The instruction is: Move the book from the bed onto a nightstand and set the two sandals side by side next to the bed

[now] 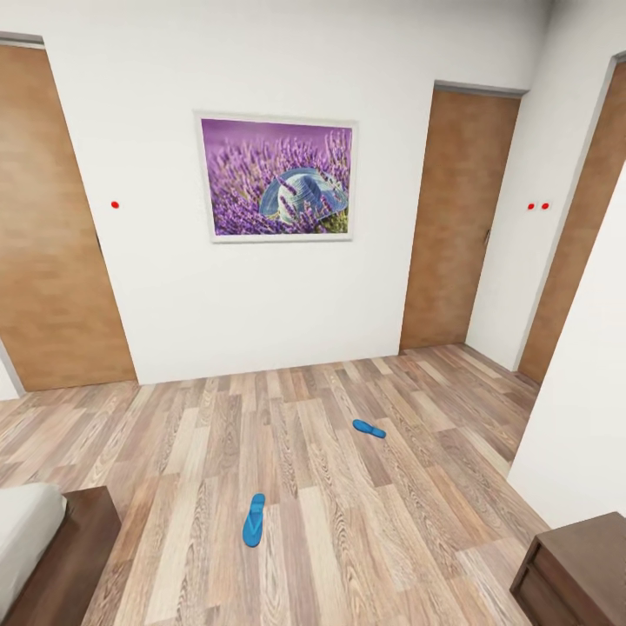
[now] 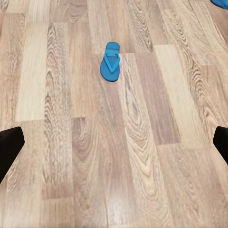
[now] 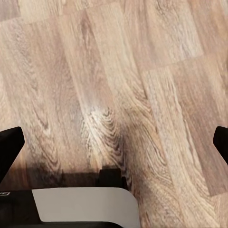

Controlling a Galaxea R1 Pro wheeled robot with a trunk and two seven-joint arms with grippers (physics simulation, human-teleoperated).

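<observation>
Two bright blue sandals lie apart on the wood-plank floor: one (image 1: 253, 520) nearer me, pointing toward me, the other (image 1: 369, 429) farther off to the right and turned sideways. The nearer sandal (image 2: 110, 61) sits ahead of my left gripper (image 2: 114, 147), which is open above bare floor; the other sandal (image 2: 221, 3) peeks in at that view's corner. A corner of the bed (image 1: 74, 556) with its pale mattress (image 1: 26, 530) shows at lower left. The nightstand (image 1: 578, 565) stands at lower right. My right gripper (image 3: 114, 147) is open over bare planks. The book is out of view.
A white wall with a lavender painting (image 1: 276, 178) faces me, with wooden doors at left (image 1: 52, 226) and right (image 1: 456, 217). A white wall corner (image 1: 582, 391) juts in on the right, beside the nightstand. My white base (image 3: 80, 206) shows below the right gripper.
</observation>
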